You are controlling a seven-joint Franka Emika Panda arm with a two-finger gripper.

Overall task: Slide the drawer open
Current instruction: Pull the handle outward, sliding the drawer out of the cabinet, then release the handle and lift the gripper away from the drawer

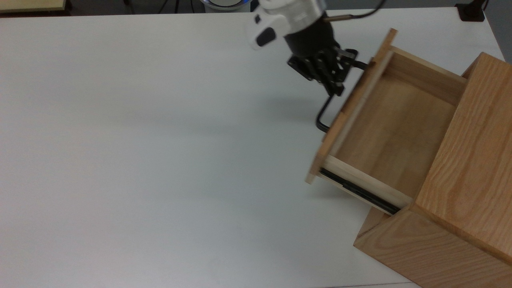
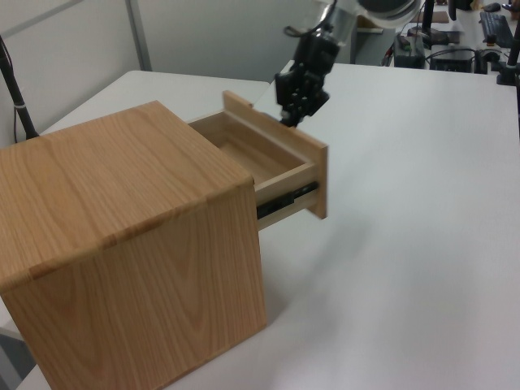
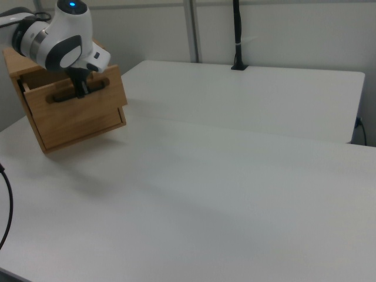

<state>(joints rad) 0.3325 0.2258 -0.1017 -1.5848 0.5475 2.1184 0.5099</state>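
Tool point(image 1: 335, 82) clamping black bar handle point(image 1: 325, 116), drawer point(image 1: 384, 120) standing well out of oak box point(image 1: 460, 188), sitting at tabletop point(image 1: 160, 160) corner

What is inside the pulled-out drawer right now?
The drawer shows a bare pale wood floor, with nothing on it. The part still under the outer box is covered and cannot be checked.

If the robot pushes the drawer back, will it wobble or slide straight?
Probably straight: the drawer rides on a black side rail. It looks stiff, being solid wood. The gripper grips its bar handle, so slipping seems unlikely.
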